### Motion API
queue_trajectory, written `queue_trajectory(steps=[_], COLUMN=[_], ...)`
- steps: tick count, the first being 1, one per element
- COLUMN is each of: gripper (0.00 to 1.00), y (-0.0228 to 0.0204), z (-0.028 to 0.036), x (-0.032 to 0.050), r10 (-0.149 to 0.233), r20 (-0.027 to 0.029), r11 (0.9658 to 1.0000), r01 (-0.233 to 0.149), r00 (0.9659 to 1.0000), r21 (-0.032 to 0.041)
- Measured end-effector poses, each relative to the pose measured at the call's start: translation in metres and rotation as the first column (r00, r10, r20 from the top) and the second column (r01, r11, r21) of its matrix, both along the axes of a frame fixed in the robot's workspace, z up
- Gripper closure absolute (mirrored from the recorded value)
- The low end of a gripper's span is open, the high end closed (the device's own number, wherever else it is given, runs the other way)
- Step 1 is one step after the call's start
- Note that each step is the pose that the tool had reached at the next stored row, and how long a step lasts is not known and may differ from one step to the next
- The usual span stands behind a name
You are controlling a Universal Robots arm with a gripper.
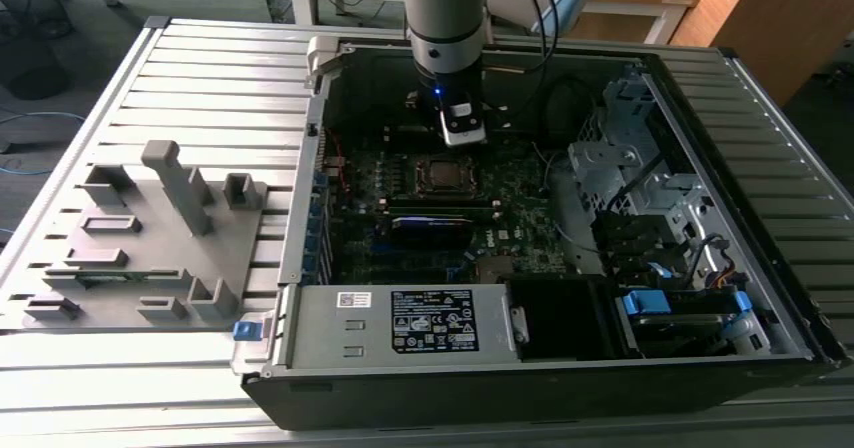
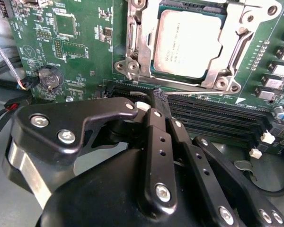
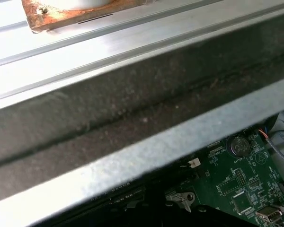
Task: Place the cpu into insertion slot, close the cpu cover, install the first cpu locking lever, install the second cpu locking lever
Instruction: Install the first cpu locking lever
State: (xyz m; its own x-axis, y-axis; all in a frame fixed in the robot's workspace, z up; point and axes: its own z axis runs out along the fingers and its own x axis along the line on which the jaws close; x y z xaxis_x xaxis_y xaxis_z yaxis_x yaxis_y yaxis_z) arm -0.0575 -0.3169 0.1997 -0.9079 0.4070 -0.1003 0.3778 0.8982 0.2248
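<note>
- The fingers (image 2: 160, 97) look pressed together at their tips with nothing between them, though the second wrist view shows them from behind.
- In the exterior view the fingers (image 1: 462, 133) hang inside the open computer case (image 1: 534, 393), low over the motherboard (image 2: 75, 52).
- The cpu (image 2: 189, 42) lies flat in the insertion slot (image 1: 416, 174), just beyond the fingertips and apart from them.
- The cpu cover (image 2: 132, 47) is folded down around the cpu, and the grey metal top shows through its square cut-out.
- A thin metal rod (image 2: 180, 85) runs along the cover edge nearest the fingertips.
- The long black memory slots (image 2: 217, 118) lie under the fingers, and the fingertips are just above the one nearest the socket.
- A round coin battery (image 2: 48, 78) sits on the board well off to one side of the fingers.
- The power supply box (image 1: 400, 323) is at the case's end far from the fingers.
- A grey fixture (image 1: 147, 238) rests on the slatted worktop (image 1: 200, 78), outside the case and well apart from the fingers.
</note>
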Motion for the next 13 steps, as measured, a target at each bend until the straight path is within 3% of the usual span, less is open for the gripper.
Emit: queue_trajectory(steps=[13], gripper=[0.89], y=[0.0009], z=[-0.0017], x=[-0.0011], r10=[-0.001], r20=[0.0097], r11=[1.0000], r01=[0.001], r00=[1.0000], r21=[0.0002])
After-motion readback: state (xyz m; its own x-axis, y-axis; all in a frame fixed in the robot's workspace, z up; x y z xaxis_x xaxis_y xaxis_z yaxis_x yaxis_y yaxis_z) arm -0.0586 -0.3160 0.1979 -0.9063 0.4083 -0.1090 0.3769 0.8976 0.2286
